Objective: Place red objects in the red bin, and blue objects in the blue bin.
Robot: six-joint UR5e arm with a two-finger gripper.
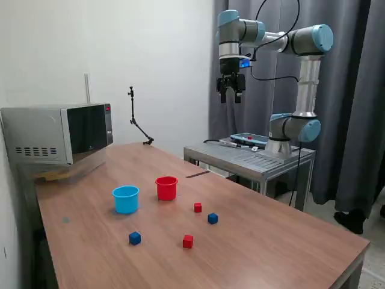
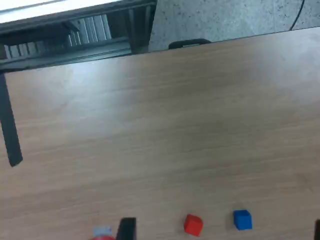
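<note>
Red cubes [image 1: 197, 207] seemingly far below hand [image 1: 231, 91]

in the wrist view only a red sliver of the red cup [image 2: 103, 237] shows, cut by the frame edge, with a blurred pale patch above it. a dark finger [image 2: 127, 229] is also cut there. in the exterior view, upper centre, the gripper [image 1: 231, 95] shows its jaws open.
</note>
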